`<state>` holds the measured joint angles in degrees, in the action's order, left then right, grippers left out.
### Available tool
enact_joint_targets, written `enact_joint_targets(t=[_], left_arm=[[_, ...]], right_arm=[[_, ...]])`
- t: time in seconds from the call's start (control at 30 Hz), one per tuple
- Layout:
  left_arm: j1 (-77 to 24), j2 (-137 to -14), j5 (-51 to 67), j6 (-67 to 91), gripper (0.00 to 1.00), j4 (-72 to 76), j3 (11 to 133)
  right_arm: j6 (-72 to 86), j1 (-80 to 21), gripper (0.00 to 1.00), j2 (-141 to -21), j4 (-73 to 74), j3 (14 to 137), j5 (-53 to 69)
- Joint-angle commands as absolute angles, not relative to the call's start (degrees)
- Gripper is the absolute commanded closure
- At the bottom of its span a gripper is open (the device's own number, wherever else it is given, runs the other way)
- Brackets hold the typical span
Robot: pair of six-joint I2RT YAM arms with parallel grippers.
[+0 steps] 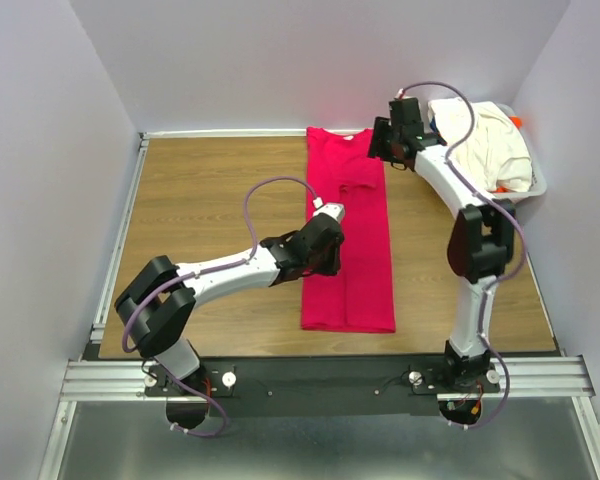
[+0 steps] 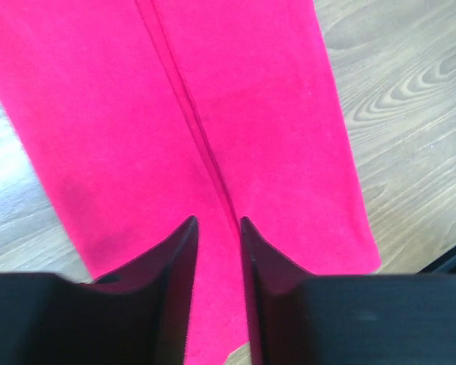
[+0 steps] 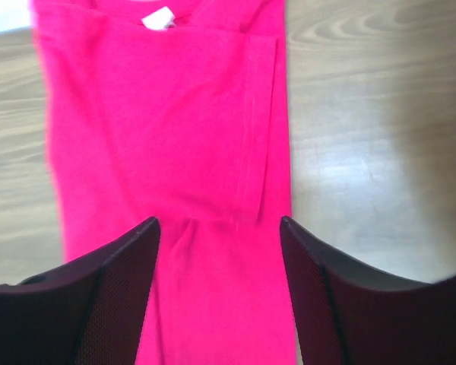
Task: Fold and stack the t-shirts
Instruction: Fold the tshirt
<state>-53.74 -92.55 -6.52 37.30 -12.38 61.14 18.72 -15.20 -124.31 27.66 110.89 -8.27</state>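
Observation:
The crimson-pink t-shirt lies flat on the wooden table as a long narrow strip, collar at the far end and hem at the near end. My left gripper hovers above its left middle part. In the left wrist view the jaws stand a narrow gap apart, with the flat shirt below and nothing held. My right gripper is over the collar end, open and empty, above the folded sleeve. The cream-white t-shirt lies bunched in the basket. A bit of orange cloth shows behind it.
The white plastic basket stands at the back right corner against the wall. Bare wooden table lies left of the shirt. White walls close in the back and both sides. A black rail runs along the near edge.

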Motion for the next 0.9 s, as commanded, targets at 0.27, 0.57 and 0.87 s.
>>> enact_joint_targets(t=[0.27,0.57,0.87], left_arm=[[-58.61,-89.74,-3.69,39.20,0.83,-12.13,50.81],[-63.10,-91.84,-3.34,43.85,0.88,-9.85,44.56],[-63.19,-91.15,-2.20,44.21,0.87,-8.52,42.28]], right_arm=[[28.38,-18.19,0.47,-96.34,25.23,71.39,-8.26],[33.13,-20.83,0.51,-80.08,24.08,53.11,-7.12],[35.15,-22.14,0.51,-78.84,22.77,46.41,-6.07]])
